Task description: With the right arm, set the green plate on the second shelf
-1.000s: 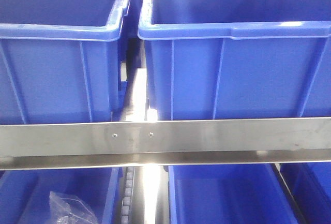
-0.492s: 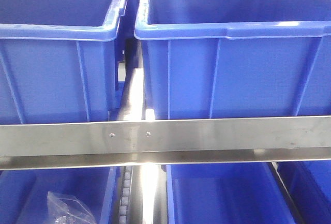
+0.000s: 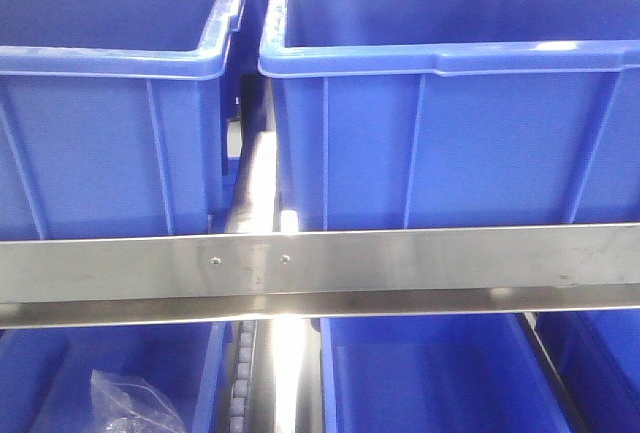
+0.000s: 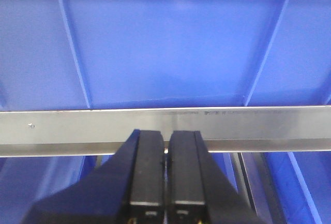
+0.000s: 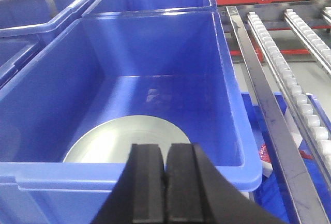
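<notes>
The green plate (image 5: 124, 138) lies flat on the floor of a large blue bin (image 5: 222, 131) in the right wrist view, its near part hidden behind the bin's front wall. My right gripper (image 5: 165, 149) is shut and empty, hovering just outside the bin's near rim, above and in front of the plate. In the left wrist view my left gripper (image 4: 166, 136) is shut with nothing in it, facing a steel shelf rail (image 4: 248, 125) below a blue bin (image 4: 170, 48). Neither gripper nor the plate shows in the front view.
Two blue bins (image 3: 110, 123) (image 3: 450, 113) stand side by side on the shelf behind a steel rail (image 3: 420, 268). Lower bins sit beneath, one holding a clear plastic bag (image 3: 135, 403). Roller tracks (image 5: 295, 89) and a metal bar (image 5: 264, 110) run right of the plate's bin.
The front view has shifted slightly, the bins and rail drifting a little left in the picture between one second ago and half a second ago. Since then nothing has moved.
</notes>
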{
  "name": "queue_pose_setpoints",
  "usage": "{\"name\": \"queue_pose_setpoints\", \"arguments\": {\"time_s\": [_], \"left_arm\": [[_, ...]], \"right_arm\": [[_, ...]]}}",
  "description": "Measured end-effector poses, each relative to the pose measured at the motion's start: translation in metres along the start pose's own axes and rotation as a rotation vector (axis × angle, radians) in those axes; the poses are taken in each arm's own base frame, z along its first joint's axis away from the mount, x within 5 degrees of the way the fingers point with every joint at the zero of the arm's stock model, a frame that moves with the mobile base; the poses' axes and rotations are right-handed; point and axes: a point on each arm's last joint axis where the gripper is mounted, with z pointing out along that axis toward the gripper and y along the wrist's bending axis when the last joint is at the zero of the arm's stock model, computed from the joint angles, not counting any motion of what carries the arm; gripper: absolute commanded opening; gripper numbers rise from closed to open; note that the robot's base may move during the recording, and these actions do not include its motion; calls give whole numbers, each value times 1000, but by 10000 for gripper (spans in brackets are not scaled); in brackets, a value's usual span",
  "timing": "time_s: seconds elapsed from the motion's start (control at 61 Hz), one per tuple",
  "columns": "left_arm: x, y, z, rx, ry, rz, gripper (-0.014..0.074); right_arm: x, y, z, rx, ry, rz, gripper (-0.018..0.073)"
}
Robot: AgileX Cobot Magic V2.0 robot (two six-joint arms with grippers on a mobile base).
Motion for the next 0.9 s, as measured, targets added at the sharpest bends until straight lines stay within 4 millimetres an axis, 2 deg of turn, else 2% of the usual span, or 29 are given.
{"name": "queue_pose_setpoints", "arguments": {"time_s": [0.426, 0.557, 0.672, 0.902], "left_arm": [[0, 0, 0, 0, 0, 0, 124], [0, 0, 0, 0, 0, 0, 124], [0, 0, 0, 0, 0, 0, 124], [0, 0, 0, 0, 0, 0, 124]], "right_arm": [[1, 0, 0, 0, 3, 0, 52], [5, -1, -10, -1, -8, 1, 52], [19, -6, -26, 28, -25, 1, 52], [68, -16, -57, 87, -81, 0, 52]]}}
